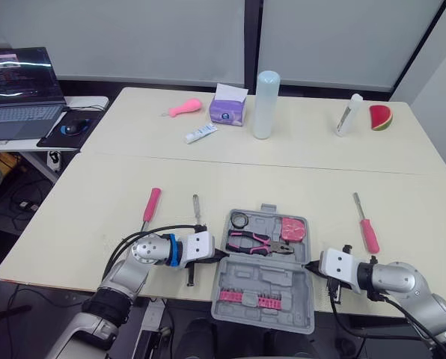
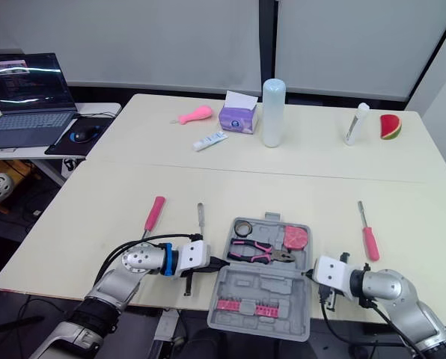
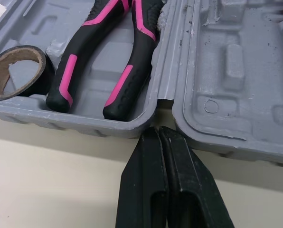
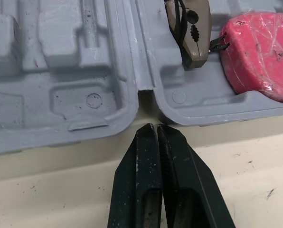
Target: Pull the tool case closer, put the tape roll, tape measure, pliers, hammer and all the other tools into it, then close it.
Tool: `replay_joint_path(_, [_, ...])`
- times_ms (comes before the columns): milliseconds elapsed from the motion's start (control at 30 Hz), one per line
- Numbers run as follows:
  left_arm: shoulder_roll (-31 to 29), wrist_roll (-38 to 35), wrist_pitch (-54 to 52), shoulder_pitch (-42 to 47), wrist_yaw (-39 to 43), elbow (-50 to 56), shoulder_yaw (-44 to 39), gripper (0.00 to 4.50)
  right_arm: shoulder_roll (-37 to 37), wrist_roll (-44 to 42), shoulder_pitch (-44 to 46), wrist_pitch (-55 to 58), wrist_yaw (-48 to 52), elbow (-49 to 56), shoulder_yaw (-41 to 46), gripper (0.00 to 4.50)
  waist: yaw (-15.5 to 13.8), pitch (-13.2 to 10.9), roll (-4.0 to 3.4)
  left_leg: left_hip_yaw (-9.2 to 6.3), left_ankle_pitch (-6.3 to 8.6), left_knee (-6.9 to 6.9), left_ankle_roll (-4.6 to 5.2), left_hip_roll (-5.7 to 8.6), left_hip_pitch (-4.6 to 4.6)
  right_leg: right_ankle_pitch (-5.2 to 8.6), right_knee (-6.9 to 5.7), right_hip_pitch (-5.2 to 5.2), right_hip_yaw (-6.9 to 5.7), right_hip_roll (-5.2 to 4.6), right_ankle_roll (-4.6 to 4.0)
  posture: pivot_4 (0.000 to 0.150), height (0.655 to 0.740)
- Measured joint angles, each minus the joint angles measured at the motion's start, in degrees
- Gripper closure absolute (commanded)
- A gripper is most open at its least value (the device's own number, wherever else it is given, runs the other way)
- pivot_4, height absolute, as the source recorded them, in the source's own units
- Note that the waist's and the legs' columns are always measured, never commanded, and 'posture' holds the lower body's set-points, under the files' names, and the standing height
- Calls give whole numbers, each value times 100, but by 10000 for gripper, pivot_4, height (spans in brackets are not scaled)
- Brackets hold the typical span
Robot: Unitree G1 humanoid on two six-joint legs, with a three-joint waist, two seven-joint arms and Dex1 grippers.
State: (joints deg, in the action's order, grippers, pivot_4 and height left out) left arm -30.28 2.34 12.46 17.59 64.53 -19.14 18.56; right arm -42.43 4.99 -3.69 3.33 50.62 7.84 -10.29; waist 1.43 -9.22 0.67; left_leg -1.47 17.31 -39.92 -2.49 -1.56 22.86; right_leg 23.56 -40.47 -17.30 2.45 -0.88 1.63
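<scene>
Closest to me, at the near edge of the table [image 1: 96, 224], sits the grey tool case [image 1: 279, 278], lying open and flat with both halves showing.

The left gripper [image 3: 159, 130] is at the case's left side, its two black fingers pressed tight together and gripping nothing. The tips point at the notch where the two halves join. The right gripper [image 4: 156, 127] is the mirror of it on the case's right side, fingers likewise shut and empty, aimed at the same seam. I cannot tell whether either tip actually touches the plastic.

In the case's far half are the black tape roll [image 1: 240, 220] at the left corner, the pink-and-black pliers [image 1: 257, 243] lying across the middle, and the pink tape measure [image 1: 292, 229] at the right. The near half holds a row of pink bits [image 1: 247, 299].

Left of the case a slim metal tool [image 1: 196, 208] lies on the table, its near end under the left gripper. Further left is a pink-handled hammer [image 1: 150, 206]. Right of the case, apart from it, lies a pink-handled screwdriver [image 1: 367, 230].

Well beyond the case stand a tissue box [image 1: 228, 111], a tall pale bottle [image 1: 266, 105] and a watermelon slice [image 1: 381, 117]. A laptop [image 1: 21, 93] sits on a side desk, far left of the case.
</scene>
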Motion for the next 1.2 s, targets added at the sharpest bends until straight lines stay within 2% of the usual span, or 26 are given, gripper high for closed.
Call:
replay_joint_path(433, [151, 132, -380, 309, -14, -5, 40, 44648, 126, 2, 426, 323, -115, -261, 23, 45000, -5, -1, 1, 1, -1, 0, -1, 2, 5, 0, 7, -1, -1, -2, 0, 1500, 7161])
replay_joint_path(1200, [521, 394, -125, 1034, -387, -988, 10, 44648, 290, 162, 954, 515, -253, -690, -1, 45000, -4, -1, 1, 2, -3, 0, -5, 2, 5, 0, 8, -1, -3, -2, 0, 1500, 7161])
